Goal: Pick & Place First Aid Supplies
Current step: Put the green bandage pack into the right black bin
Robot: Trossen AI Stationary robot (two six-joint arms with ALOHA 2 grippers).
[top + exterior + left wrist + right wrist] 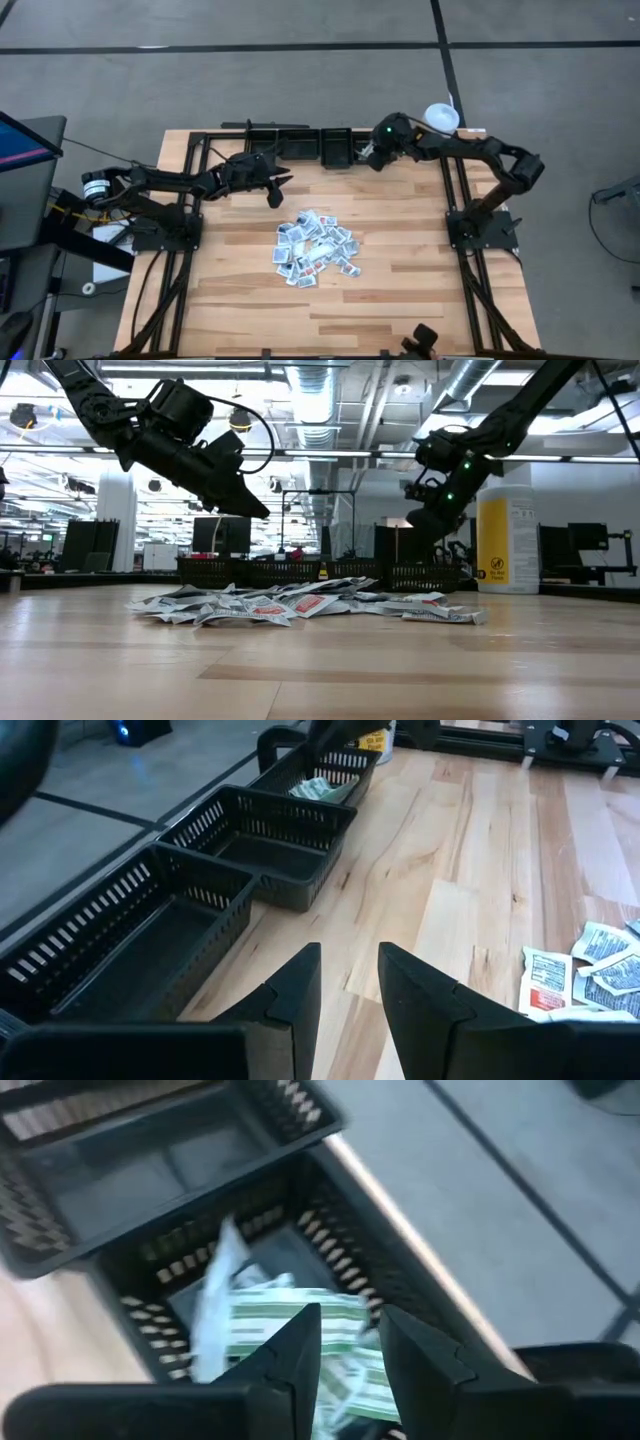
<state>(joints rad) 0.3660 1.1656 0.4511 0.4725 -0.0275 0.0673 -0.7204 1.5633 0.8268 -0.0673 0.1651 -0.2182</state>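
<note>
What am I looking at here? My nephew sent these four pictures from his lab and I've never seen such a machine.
It is a robot with two dark arms at a wooden table, each ending in a two-finger claw. One picture looks straight down, one looks level across the tabletop, and two come from cameras on the arms' wrists.

In the middle lies a pile of packets, small first aid supplies. Along the far edge stand black baskets.

The left claw hangs open above the table near the pile, holding nothing. The right claw is over the end basket, its fingers parted, with green-striped packets lying below it. It does not seem to grip any.
</note>
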